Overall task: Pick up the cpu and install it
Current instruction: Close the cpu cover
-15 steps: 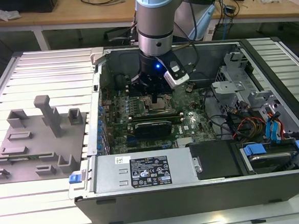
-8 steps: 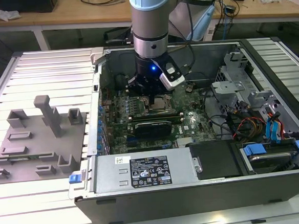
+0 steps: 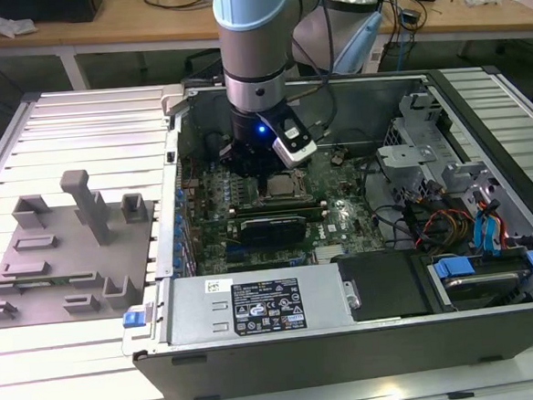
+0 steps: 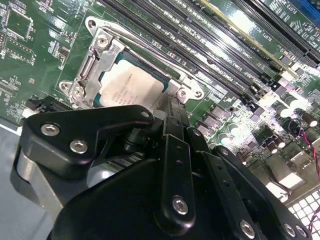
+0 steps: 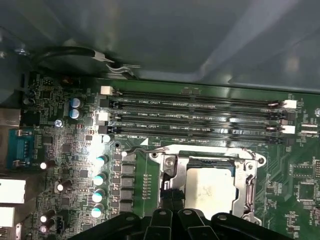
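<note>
A slatted metal surface carries an open computer case, which fills the middle and the exterior view's right. The robot arm comes down from the far side into the case. On the exterior view's left, well apart from the case, a grey tray with upright blocks lies flat on the surface. Inside the case the green motherboard lies flat, and a grey power box with a label sits along the case's near wall. A row of long black memory slots runs across the board on the far side of the socket.

The black pincer hangs just above the board's middle, over the socket. The pincer is shut. The socket's metal frame stands open around its square seat. In both wrist views the cpu lies flat inside that socket, pale silver top facing up, right beneath the pincer's tip. Whether the tip touches the chip's edge I cannot tell.
</note>
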